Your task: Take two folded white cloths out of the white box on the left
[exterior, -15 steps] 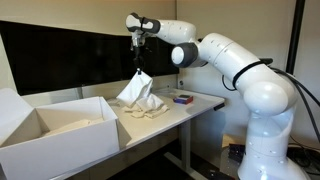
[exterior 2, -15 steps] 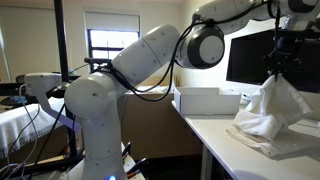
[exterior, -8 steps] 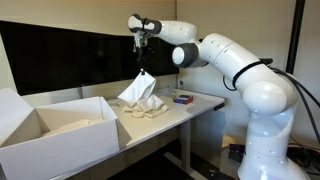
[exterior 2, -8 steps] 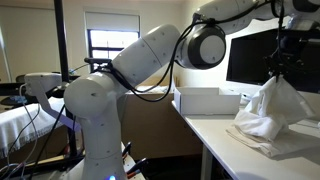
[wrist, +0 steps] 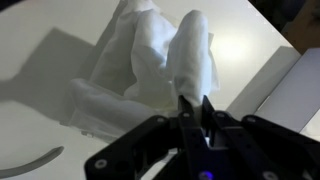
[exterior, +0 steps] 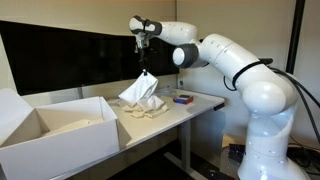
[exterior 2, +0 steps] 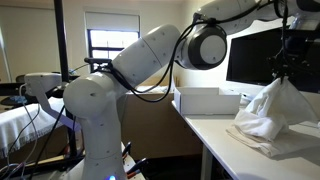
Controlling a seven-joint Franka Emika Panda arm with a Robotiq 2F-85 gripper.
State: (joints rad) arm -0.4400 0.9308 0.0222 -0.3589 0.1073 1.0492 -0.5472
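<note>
— Now, item one: the tool. Condition?

— Gripper (exterior: 143, 66), pointing straight down, raised above the table (exterior: 205, 104). Jaws pinched together on the top fold of a white cloth; the wrist view shows the fingertips (wrist: 187, 106) closed on a ridge of fabric.

— Item two: that cloth. Location?

— Held cloth (exterior: 140, 90), hanging directly below the jaws and spreading wider toward its lower edge. Rumpled, white, seen in both exterior views (exterior 2: 268, 108) and from the wrist camera (wrist: 160, 55). It is outside the white box (exterior: 60, 148) and well off to one side of it.

— Does its lower edge rest on anything?

— It comes down to the second cloth (exterior: 150, 113), which lies flat on the table just under it. Whether the two touch, I cannot tell; in an exterior view they read as one heap.

— Item three: the box.

— Large, plain white card, low walls, one tall flap standing at its far end. It sits at the end of the table away from the gripper. On its floor lies a cream piece (exterior: 65, 125), apparently fabric.

— Sundries?

— One small blue and red flat object (exterior: 182, 98) on the table beyond the cloths, apart from both. One dark monitor (exterior: 60, 55) behind the table.
</note>
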